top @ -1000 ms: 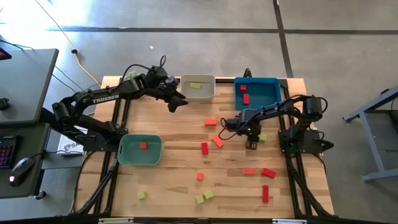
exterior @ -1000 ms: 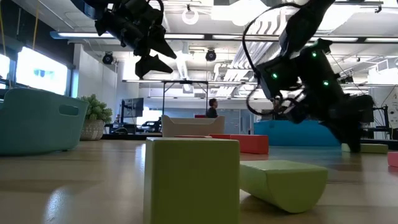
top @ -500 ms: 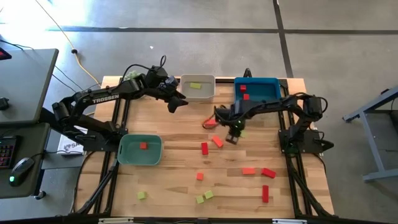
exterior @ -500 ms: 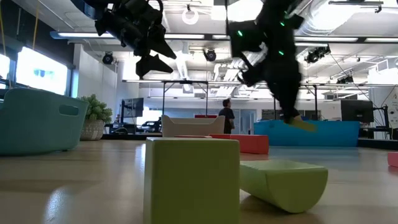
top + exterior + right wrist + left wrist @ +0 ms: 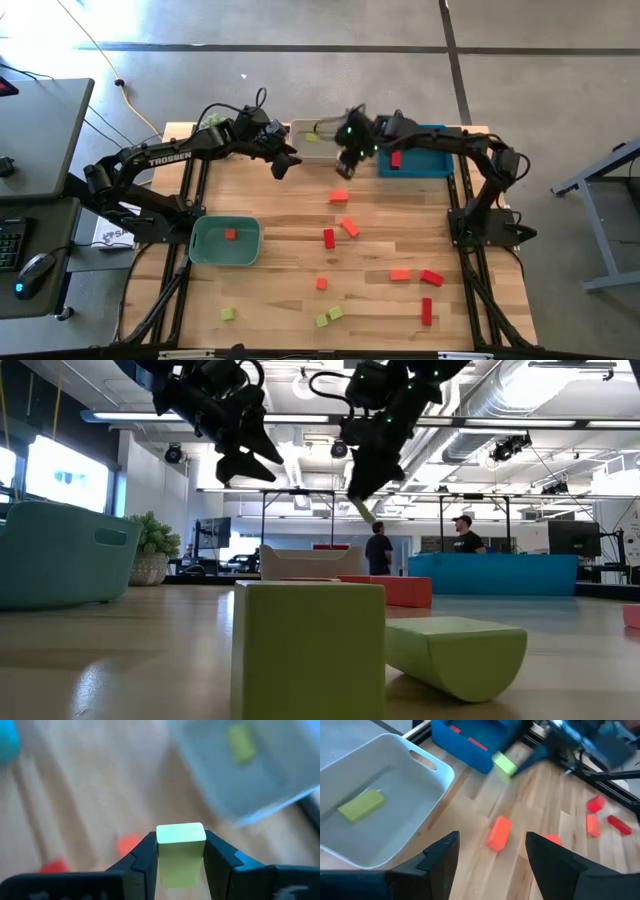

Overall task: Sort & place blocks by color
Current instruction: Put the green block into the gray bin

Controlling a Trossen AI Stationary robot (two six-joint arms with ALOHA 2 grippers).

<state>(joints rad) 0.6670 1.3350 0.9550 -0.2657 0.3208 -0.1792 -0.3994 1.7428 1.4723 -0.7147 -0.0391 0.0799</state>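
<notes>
**Right arm swings green block to the white tray**

The right gripper (image 5: 349, 148) has travelled from mid-table up toward the far edge and now hangs just beside the white tray (image 5: 331, 152), between it and the blue tray (image 5: 436, 163). Its jaws are clamped on a yellow-green block (image 5: 180, 851), carried well clear of the table (image 5: 280, 280). One yellow-green block (image 5: 361, 805) already lies in the white tray; two dark red blocks (image 5: 394, 155) sit in the blue tray, and an orange block (image 5: 231, 234) rests in the green tray (image 5: 210, 252). The left gripper (image 5: 284, 164) waits beside the white tray's other side, jaws open and empty. Below it lies an orange block (image 5: 498, 833). Other red, orange and green blocks are scattered over the near half of the table.
</notes>
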